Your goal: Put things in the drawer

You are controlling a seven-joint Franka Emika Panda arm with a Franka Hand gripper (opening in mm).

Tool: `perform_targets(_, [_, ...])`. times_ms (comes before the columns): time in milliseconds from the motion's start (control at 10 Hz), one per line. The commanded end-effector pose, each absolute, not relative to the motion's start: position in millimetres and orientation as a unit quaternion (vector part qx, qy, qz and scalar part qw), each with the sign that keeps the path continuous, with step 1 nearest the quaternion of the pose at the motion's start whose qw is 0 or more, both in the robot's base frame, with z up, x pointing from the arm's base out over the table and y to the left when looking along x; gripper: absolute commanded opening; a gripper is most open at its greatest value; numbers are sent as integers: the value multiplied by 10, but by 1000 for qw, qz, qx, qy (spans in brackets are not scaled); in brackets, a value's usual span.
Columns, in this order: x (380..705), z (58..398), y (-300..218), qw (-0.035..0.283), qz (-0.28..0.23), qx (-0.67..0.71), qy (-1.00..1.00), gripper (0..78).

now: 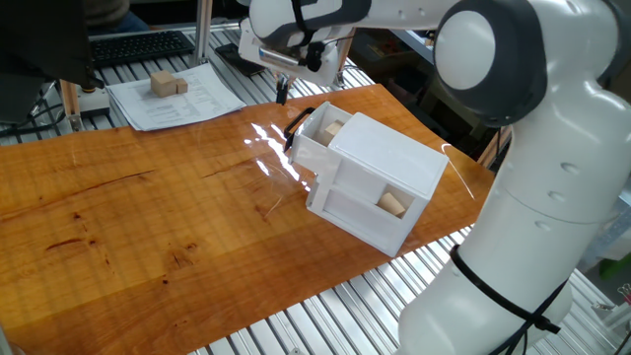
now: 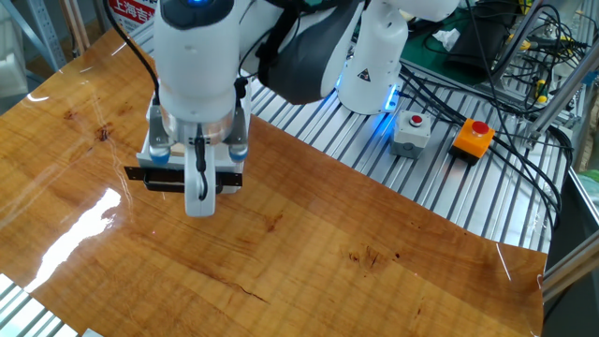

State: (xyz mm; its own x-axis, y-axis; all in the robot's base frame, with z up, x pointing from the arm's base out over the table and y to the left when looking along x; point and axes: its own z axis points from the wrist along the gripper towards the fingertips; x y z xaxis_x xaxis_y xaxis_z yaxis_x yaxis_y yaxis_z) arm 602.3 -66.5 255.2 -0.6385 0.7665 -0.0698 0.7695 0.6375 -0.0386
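The white cabinet (image 1: 385, 168) lies on the wooden table. Its drawer (image 1: 317, 138) is slid open, with the black handle (image 1: 296, 124) in front and one beige cube (image 1: 333, 129) inside. A second cube (image 1: 394, 203) sits in the lower compartment. Two more cubes (image 1: 168, 85) rest on a sheet of paper at the back left. My gripper (image 1: 281, 92) hangs just beyond the handle, fingers together and empty. In the other fixed view my gripper (image 2: 198, 192) hides most of the cabinet, and only the handle (image 2: 154, 177) and some white edges show.
A paper sheet (image 1: 192, 99) and a keyboard (image 1: 143, 44) lie on the slatted bench behind the table. In the other fixed view the robot base (image 2: 374, 65), a button box (image 2: 411, 133) and an orange switch (image 2: 472, 137) stand on the slats.
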Motion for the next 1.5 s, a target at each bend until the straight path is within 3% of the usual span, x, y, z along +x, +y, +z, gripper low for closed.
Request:
perform_targets(100, [6024,2471,-715,24,-31,422,906,11])
perform_targets(1500, [5831,2246,-948,13,-38,421,906,11])
